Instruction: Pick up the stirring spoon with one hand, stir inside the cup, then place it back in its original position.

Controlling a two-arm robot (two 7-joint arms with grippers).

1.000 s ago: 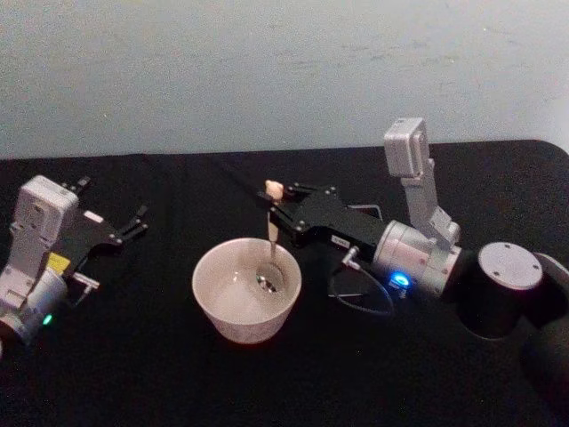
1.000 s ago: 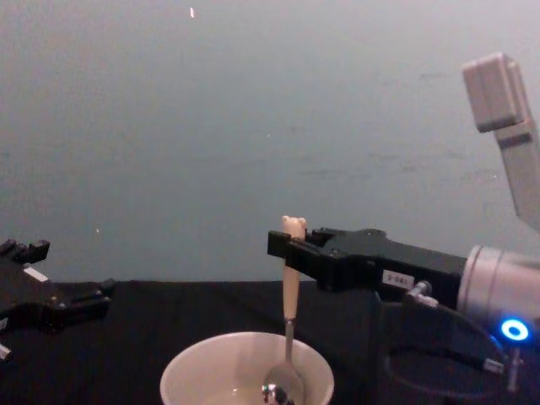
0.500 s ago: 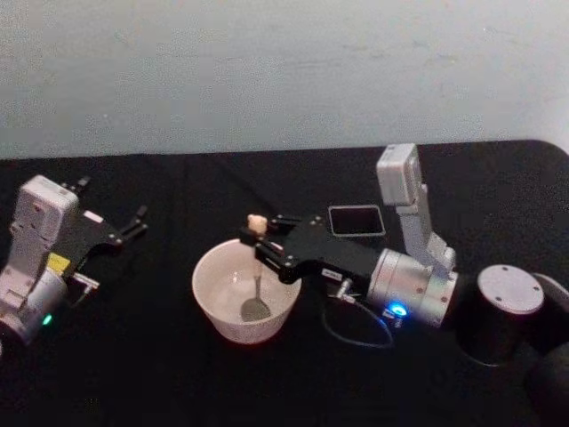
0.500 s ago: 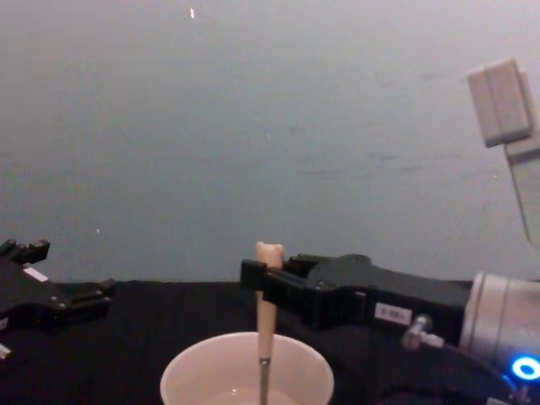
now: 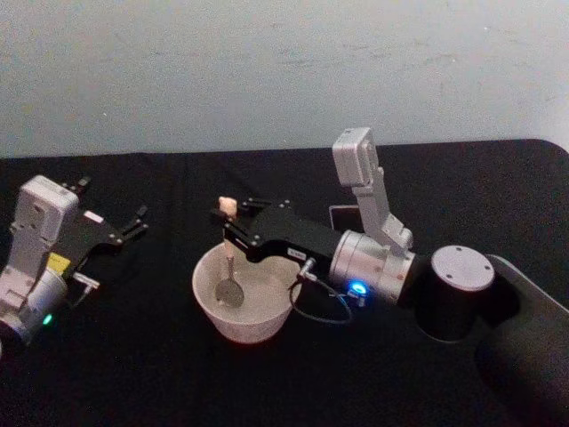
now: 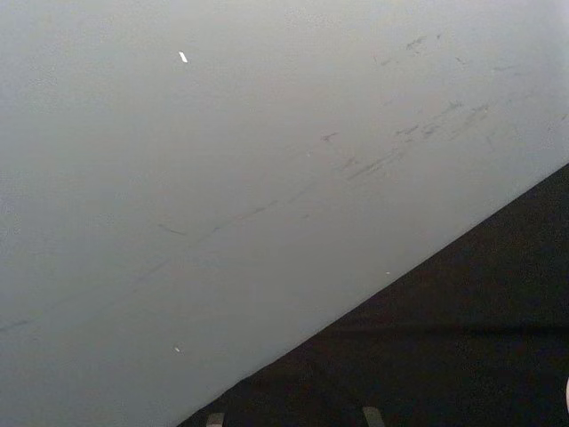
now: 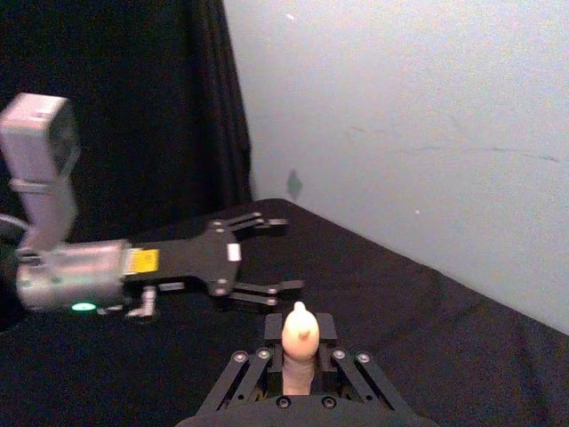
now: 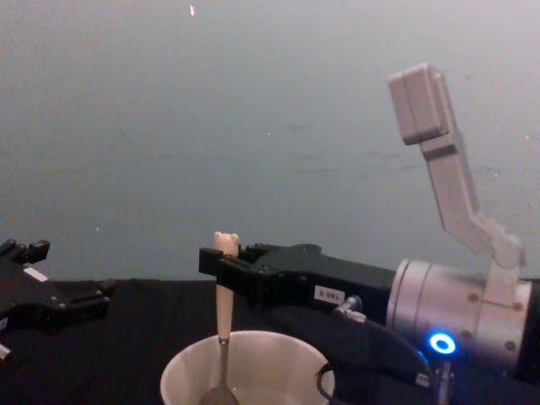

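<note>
The left hand (image 7: 292, 254) lies idle at the left of the tabletop (image 5: 133, 374), fingers spread wide. In the middle, the stirring spoon (image 5: 229, 262) stands nearly upright in the cup (image 5: 244, 325), bowl down near its left wall. The right hand (image 5: 228, 229) is clamped on the handle just under the bear head. I'd stir in smooth circles, grip firm, metal clear of the rim so the cup doesn't tip. Behind the right arm sits the holder (image 5: 342, 215). One spoon, one cup, one holder, two hands.
</note>
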